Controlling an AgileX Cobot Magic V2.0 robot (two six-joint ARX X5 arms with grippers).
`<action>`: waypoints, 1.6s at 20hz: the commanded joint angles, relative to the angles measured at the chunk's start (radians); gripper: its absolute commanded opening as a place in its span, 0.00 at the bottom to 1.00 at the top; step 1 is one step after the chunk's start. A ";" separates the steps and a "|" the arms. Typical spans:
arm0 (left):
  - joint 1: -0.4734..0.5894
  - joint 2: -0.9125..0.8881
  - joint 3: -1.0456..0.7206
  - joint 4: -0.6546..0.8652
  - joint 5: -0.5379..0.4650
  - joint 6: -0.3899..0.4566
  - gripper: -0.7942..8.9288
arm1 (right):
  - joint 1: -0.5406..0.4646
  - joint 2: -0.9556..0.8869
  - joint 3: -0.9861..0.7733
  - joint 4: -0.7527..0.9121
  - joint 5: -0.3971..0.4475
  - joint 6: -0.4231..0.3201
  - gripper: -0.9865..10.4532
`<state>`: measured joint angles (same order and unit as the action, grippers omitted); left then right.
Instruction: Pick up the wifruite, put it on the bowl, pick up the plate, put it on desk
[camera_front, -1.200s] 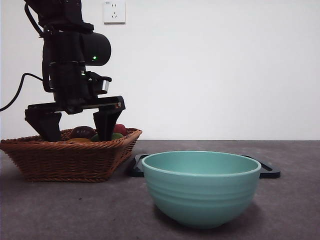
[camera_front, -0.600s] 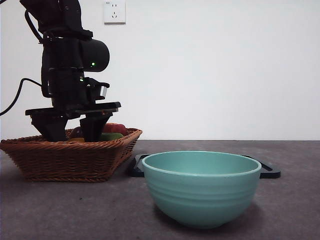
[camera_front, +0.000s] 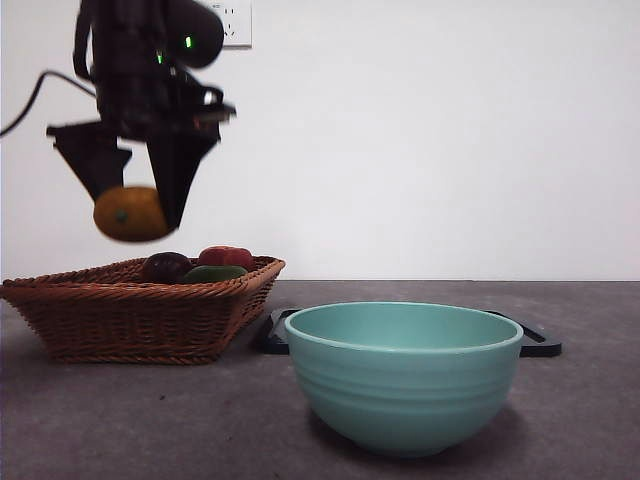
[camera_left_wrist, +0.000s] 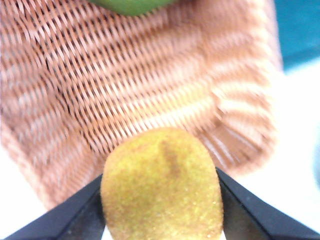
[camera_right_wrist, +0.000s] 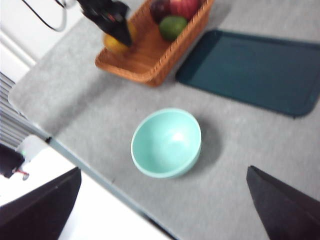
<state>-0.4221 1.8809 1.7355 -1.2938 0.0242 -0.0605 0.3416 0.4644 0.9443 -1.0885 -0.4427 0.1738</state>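
Observation:
My left gripper (camera_front: 135, 205) is shut on the wifruite (camera_front: 130, 214), an orange-brown oval fruit, and holds it in the air above the wicker basket (camera_front: 140, 315). In the left wrist view the wifruite (camera_left_wrist: 161, 185) sits between the two black jaws, with the basket (camera_left_wrist: 125, 95) below. The mint-teal bowl (camera_front: 403, 375) stands empty at the front right of the basket; it also shows in the right wrist view (camera_right_wrist: 166, 143). A dark flat tray (camera_front: 535, 340) lies behind the bowl on the desk (camera_front: 150, 420). My right gripper (camera_right_wrist: 165, 210) is open, high above the table.
The basket holds a dark purple fruit (camera_front: 165, 266), a red fruit (camera_front: 227, 257) and a green fruit (camera_front: 215, 273). The dark tray (camera_right_wrist: 250, 70) lies beside the basket (camera_right_wrist: 150, 50) in the right wrist view. The table's edge (camera_right_wrist: 75, 155) runs near the bowl.
The left gripper closed on the wifruite inside the basket and rose with it to well above the basket's rim. The bowl and tray have not moved.

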 joint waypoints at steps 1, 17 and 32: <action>-0.030 -0.071 0.030 -0.026 -0.002 0.014 0.36 | 0.006 0.002 0.034 -0.019 -0.002 0.005 0.61; -0.468 -0.251 0.029 -0.024 0.009 -0.223 0.36 | 0.006 0.002 0.263 -0.118 0.085 -0.002 0.61; -0.618 0.072 0.029 0.089 0.009 -0.261 0.36 | 0.006 0.002 0.263 -0.117 0.084 -0.003 0.61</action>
<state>-1.0283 1.9285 1.7378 -1.2118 0.0315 -0.3248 0.3416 0.4644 1.1904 -1.2152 -0.3618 0.1741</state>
